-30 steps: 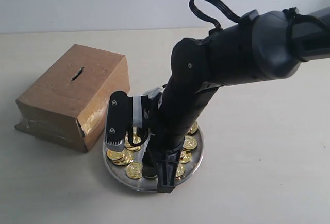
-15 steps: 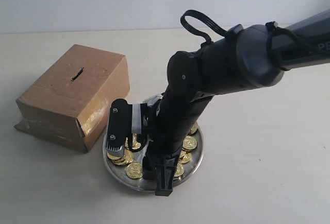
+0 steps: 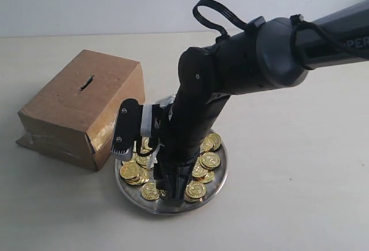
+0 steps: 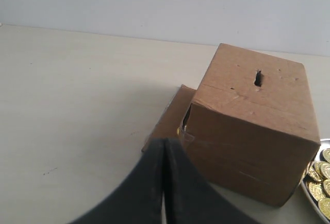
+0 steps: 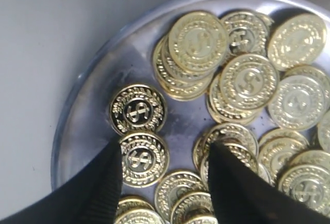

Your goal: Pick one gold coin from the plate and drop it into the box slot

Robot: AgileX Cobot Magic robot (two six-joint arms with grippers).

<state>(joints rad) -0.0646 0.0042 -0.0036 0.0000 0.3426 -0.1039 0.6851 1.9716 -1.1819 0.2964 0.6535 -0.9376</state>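
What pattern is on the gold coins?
The coins show a dollar sign, clearest in right wrist view.

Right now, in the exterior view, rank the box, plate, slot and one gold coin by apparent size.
1. box
2. plate, partly hidden by the right arm
3. gold coin
4. slot: roughly a coin's length but much thinner, so a close call with the coin.

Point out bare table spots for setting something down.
In the exterior view, bare table right of the plate, and a wide stretch between the box and the back wall. Crowded: coins crowd the plate under the open right gripper, and box and plate sit close together.
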